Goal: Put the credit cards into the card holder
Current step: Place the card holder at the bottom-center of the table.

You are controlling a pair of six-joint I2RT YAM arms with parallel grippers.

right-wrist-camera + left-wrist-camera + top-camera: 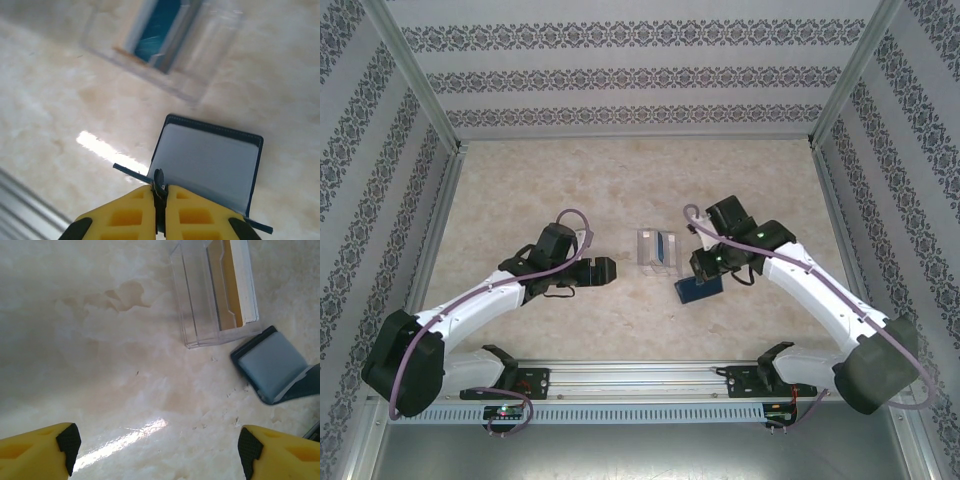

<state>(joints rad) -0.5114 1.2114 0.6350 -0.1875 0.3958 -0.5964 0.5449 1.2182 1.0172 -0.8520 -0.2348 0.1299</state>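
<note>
The dark navy card holder is held opened above the table, its pale grey-blue inside facing up. My right gripper is shut on the edge of its near flap by the snap tab, holding it raised. The credit cards stand in a clear plastic stand: a blue card, a tan card and a white one. My left gripper hovers open left of the stand, low over bare table, nothing between its fingertips. The card holder is ahead and to its right.
The table is a pale marbled surface walled by patterned panels on three sides. A metal rail runs along the near edge between the arm bases. Open table lies beyond the stand and to the left.
</note>
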